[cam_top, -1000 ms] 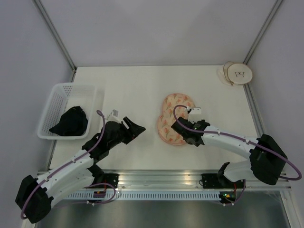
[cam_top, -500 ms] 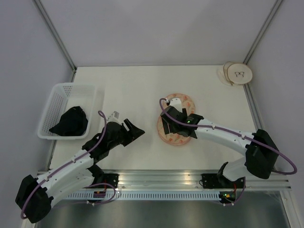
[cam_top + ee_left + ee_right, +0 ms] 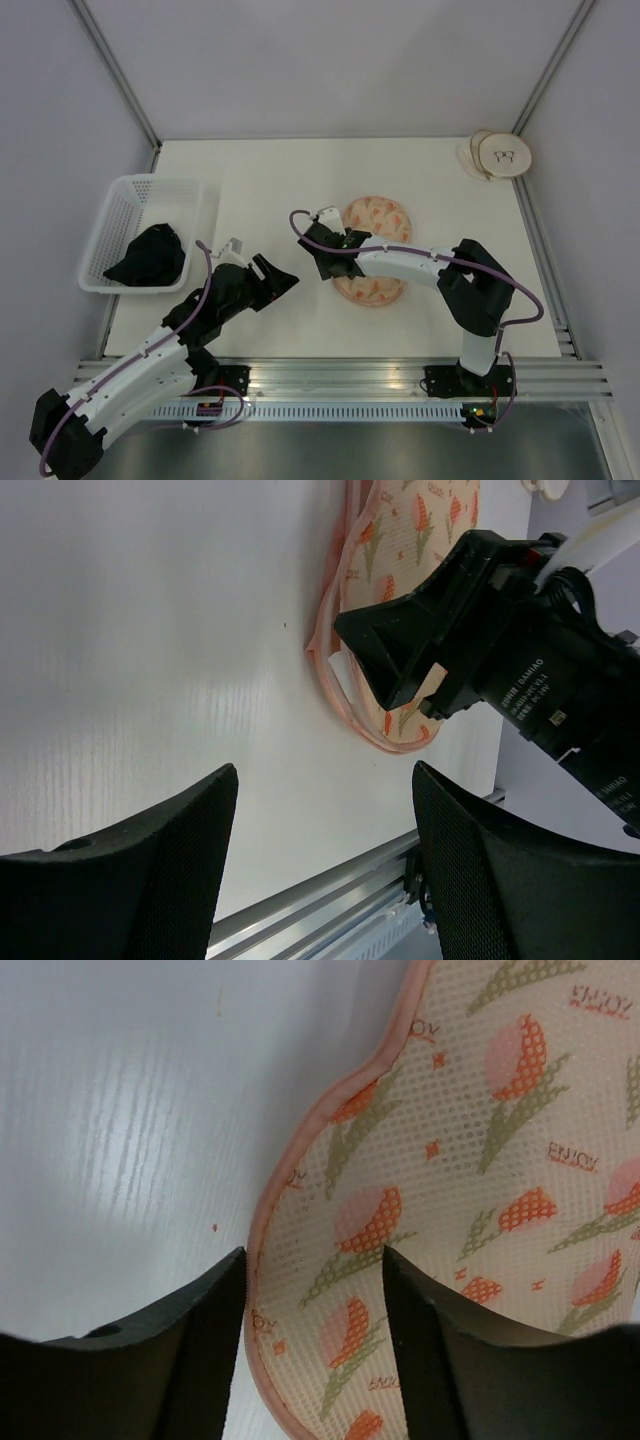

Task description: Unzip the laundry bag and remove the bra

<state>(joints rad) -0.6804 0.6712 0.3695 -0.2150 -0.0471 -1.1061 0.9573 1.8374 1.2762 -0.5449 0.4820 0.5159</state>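
A: Where is the laundry bag [image 3: 378, 222]?
B: Mid-table [image 3: 260, 180]. The right gripper [image 3: 313, 1305] is wide open, with the bag's left rim between its jaws, ungripped. The left gripper [image 3: 325, 865] is open and empty, left of the bag.

Right gripper [image 3: 322, 262] went from right of the bag's [image 3: 378, 215] lower lobe, across it, to the bag's left edge near frame centre. Its jaws are apart and straddle the pink trim. Right arm folded: elbow pulled in from lower right toward centre right, forearm now lying across the lower lobe. Left gripper [image 3: 278, 280] slid slightly down-left, its arm sitting lower in frame.
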